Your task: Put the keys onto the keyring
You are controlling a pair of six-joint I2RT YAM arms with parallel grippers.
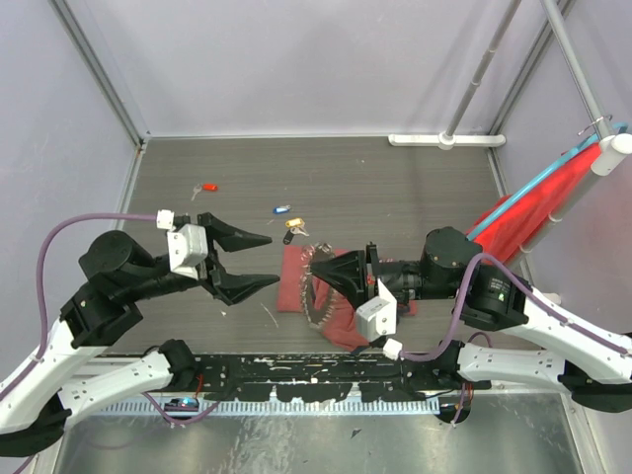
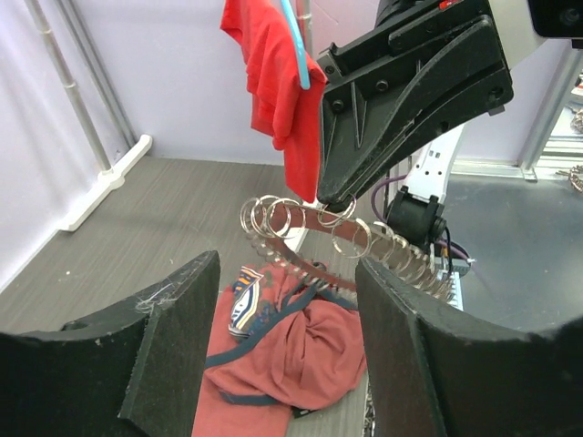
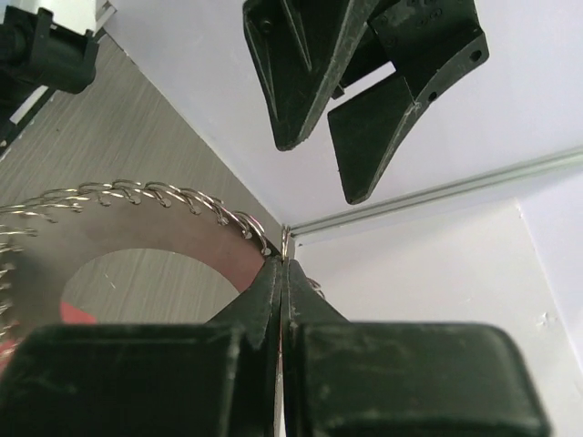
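Observation:
The keyring [image 1: 315, 293], a flat ring fringed with many small silvery loops, is held up on edge over the dark-red cloth bag [image 1: 336, 296]. My right gripper [image 1: 316, 269] is shut on its rim; in the right wrist view the jaws [image 3: 287, 266] pinch the ring [image 3: 164, 195]. My left gripper [image 1: 273, 260] is open and empty, just left of the ring and facing it. The left wrist view shows the ring [image 2: 301, 218] beyond my fingers [image 2: 428, 355]. A red key [image 1: 207, 186], a blue key [image 1: 282, 209] and a yellow key [image 1: 292, 223] lie on the table behind.
A red cloth [image 1: 523, 212] hangs from a pole at the right. A white pipe foot [image 1: 444, 139] sits at the back wall. A black rail [image 1: 316, 365] runs along the near edge. Cage walls close in both sides.

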